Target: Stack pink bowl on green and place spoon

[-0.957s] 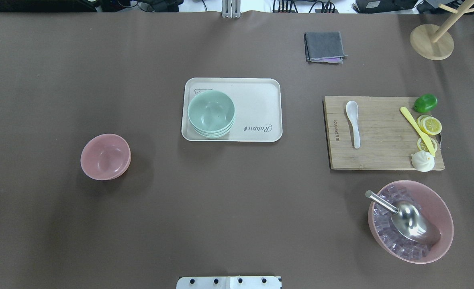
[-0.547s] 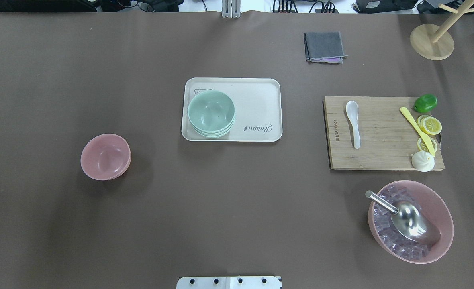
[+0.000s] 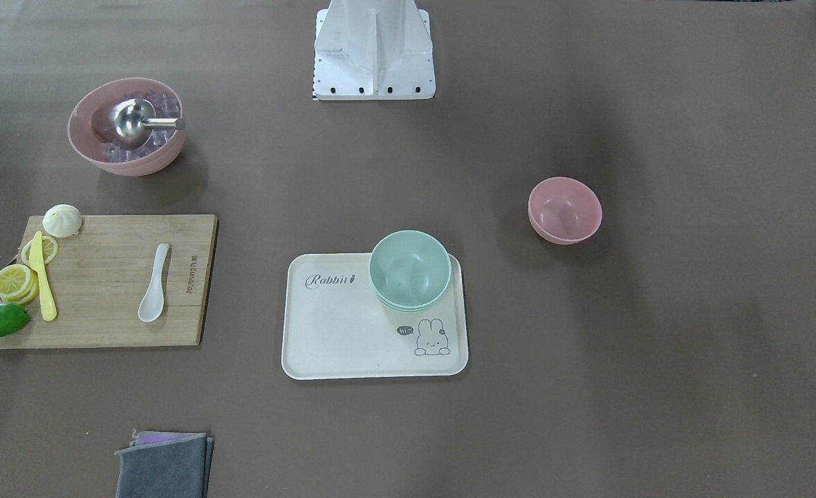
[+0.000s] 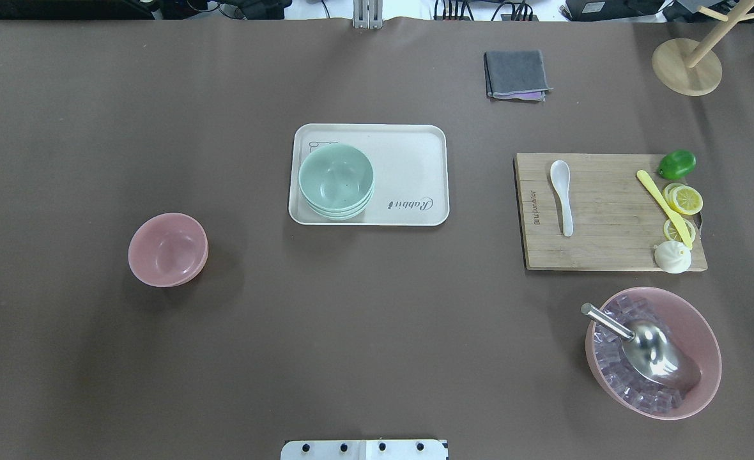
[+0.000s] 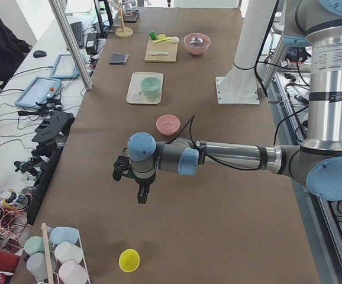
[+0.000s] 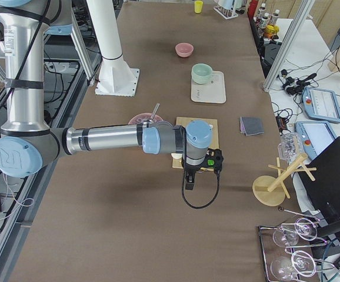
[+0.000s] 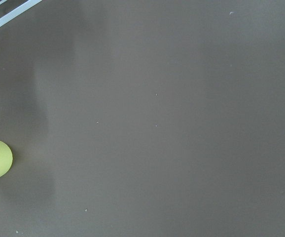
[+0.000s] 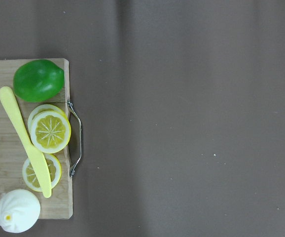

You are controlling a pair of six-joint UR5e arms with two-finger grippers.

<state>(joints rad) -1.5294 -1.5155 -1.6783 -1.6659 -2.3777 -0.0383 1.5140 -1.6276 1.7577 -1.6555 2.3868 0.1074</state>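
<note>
Since the left gripper (image 5: pixel 142 194) and the right gripper (image 6: pixel 189 181) show only in the side views, it cannot be told whether their fingers are spread or closed. The left gripper points down over bare table cover. A yellow cup (image 5: pixel 129 260) stands on the outer side of it, and the pink bowl (image 4: pixel 167 249) sits upright on the inner side, near it but apart. Farther on from that gripper, past the pink bowl, the green bowl (image 4: pixel 336 179) rests in one end of a cream tray (image 4: pixel 415 153), with nothing inside it. The right gripper hangs just off the handled end of a wooden cutting board (image 4: pixel 607 249). Nearest to this gripper along that edge lie a lime (image 8: pixel 38 80), lemon slices (image 8: pixel 49 131), a yellow knife (image 8: pixel 26 143) and a white bun (image 8: pixel 17 211). The white spoon (image 4: pixel 562 195) lies flat near the board's opposite end, well apart from the right gripper.
</note>
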